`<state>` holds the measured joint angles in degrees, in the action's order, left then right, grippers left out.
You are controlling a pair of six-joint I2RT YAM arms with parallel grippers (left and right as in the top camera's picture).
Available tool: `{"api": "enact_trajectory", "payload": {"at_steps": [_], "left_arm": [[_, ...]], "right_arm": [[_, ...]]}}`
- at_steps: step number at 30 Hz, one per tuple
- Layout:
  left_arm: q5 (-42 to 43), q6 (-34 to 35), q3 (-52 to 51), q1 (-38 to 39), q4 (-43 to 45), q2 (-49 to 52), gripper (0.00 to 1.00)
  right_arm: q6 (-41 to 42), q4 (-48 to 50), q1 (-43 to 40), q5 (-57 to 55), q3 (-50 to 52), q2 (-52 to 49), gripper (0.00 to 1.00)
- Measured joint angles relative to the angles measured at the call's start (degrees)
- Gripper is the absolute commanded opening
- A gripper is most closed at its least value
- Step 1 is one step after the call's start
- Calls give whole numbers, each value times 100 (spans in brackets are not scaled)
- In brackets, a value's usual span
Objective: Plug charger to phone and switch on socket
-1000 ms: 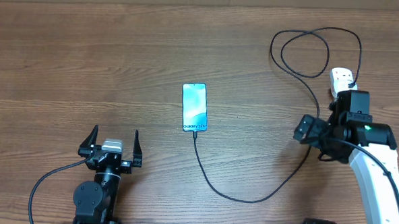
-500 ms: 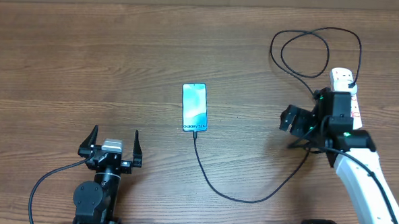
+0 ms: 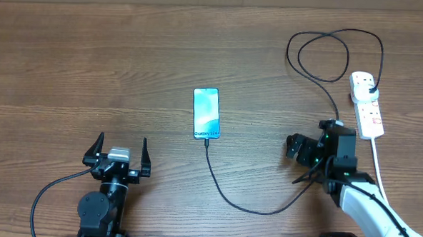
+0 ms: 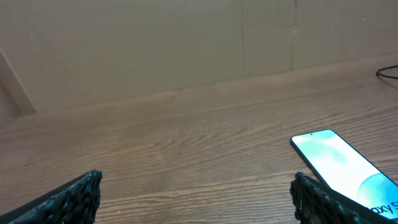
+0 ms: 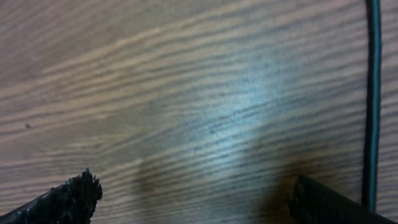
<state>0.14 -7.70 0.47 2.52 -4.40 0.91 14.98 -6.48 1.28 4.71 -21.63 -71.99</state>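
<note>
My left gripper (image 3: 121,149) is held up at 7 o'clock above the table (image 3: 92,56), its 2 fingers spread wide and empty, parked clear because the work is on the other side. The phone (image 3: 205,113) lies at centre, screen lit. The charger (image 5: 372,93) meets its near short end, apparently plugged in. My right gripper (image 3: 294,148) hovers low at 4 o'clock beside the cable, jaws apart, holding nothing. The socket (image 3: 367,111) lies at 2 o'clock. I cannot tell whether it is switched on.
</note>
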Motion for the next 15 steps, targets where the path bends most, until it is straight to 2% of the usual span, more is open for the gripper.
{"api": "enact_trajectory", "payload": {"at_steps": [15], "left_arm": [[0, 0, 0, 0, 0, 0, 100]], "right_arm": [[-2, 590, 0, 44, 175, 0, 100]]}}
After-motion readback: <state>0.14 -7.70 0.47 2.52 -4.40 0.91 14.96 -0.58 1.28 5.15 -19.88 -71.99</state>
